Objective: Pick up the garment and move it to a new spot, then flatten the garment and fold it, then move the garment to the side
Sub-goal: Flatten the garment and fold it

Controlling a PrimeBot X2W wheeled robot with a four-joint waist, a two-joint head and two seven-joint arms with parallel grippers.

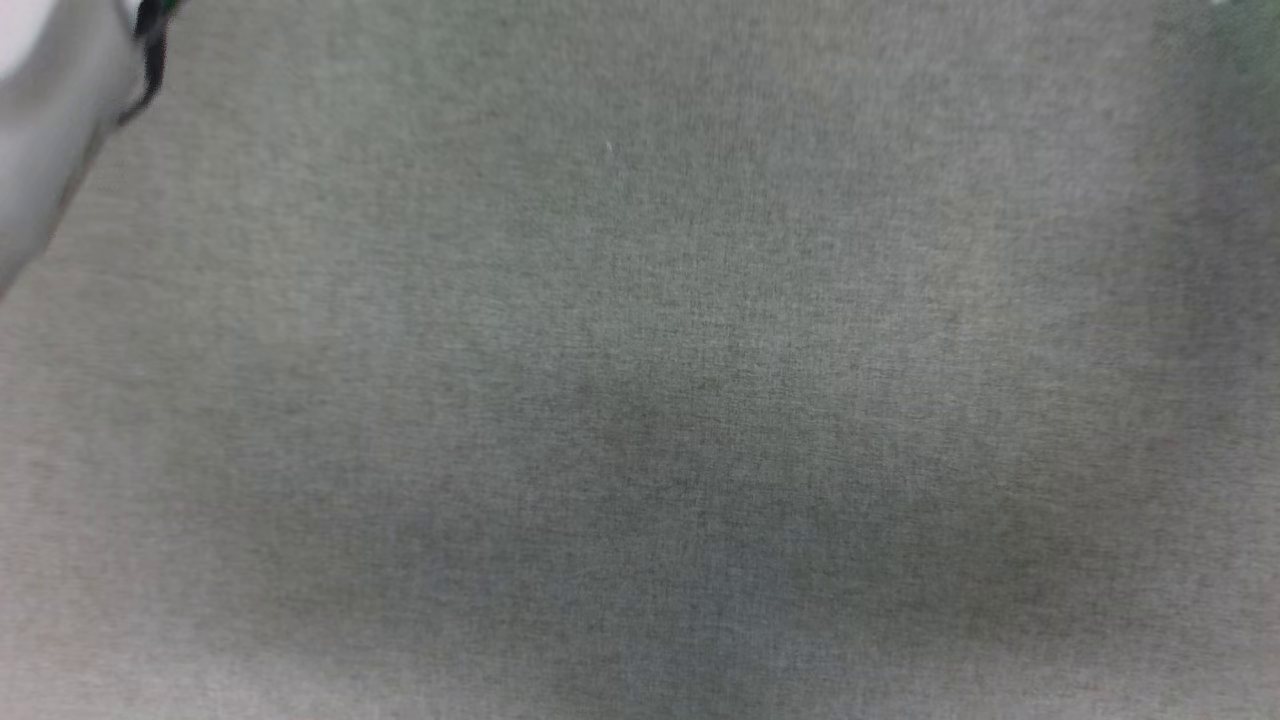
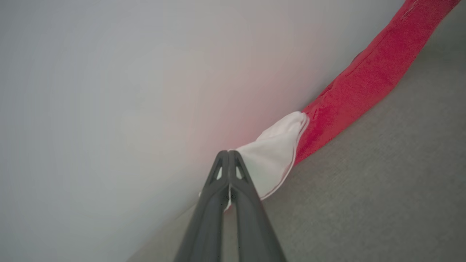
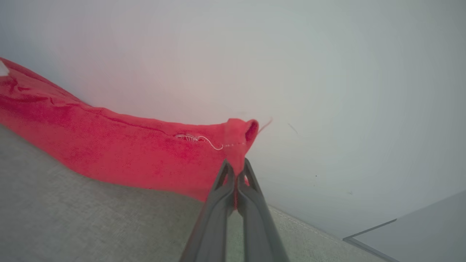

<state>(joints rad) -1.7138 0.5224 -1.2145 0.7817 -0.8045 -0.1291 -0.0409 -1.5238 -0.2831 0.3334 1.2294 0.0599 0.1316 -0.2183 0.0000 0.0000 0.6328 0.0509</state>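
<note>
Grips noted first. The left gripper [image 2: 228, 154] is closed, fingers flat together, with an edge of the white part [image 2: 276, 156] of the garment [image 2: 367, 76] pinched between the tips. The right gripper [image 3: 236, 168] is closed likewise, with a puckered red corner [image 3: 240, 133] clamped just above the tips. Whether that corner is hem or shoulder cannot be told.

The garment is found along the back edge of the grey cloth surface [image 2: 382, 189], where that surface meets a pale wall [image 2: 109, 91]. It is drawn into a long sagging band between the two grips. Its lower fold is seen against the surface, but whether it touches or hangs just clear cannot be settled. In the head view, bare grey weave is recorded, with a pale forearm [image 1: 50, 130] at the upper left corner.

Handling, as judged:
- The cloth is light, soft and wholly limp. No shape is kept between the grips, so bunching is to be expected once it is laid down.
- The knit is not slippery, yet a small bite at an edge may be pulled out under tension.
- A loose white thread [image 3: 204, 140] is noted at the seam beside the right grip, so a hard tug there is best avoided.
- Hold is best taken at doubled hems and seam corners, in matched pairs, for flattening.
</note>
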